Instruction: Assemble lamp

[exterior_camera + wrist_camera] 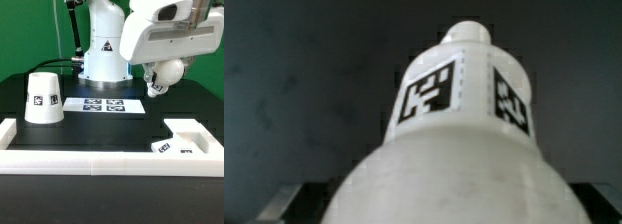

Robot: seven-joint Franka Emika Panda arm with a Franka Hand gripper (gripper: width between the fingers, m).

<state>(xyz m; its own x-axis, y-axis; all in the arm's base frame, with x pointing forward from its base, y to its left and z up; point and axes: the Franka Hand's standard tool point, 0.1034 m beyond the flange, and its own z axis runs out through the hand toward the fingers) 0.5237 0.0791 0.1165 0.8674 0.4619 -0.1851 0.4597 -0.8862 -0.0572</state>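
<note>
My hand (158, 80) squeezes the bulb (455, 140) between its two fingers and holds it up in the air over the black bench (110, 135). The bulb's thin neck points away from my wrist, and I see two square tags on it. The shade (42, 97) stands on the bench at the exterior view's left, near the marker board (100, 103). The base (172, 143) lies at the exterior view's right, by the white rail (60, 160).

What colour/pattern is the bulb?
Matte white bulb with black-and-white square tags; clearest in the wrist view.
</note>
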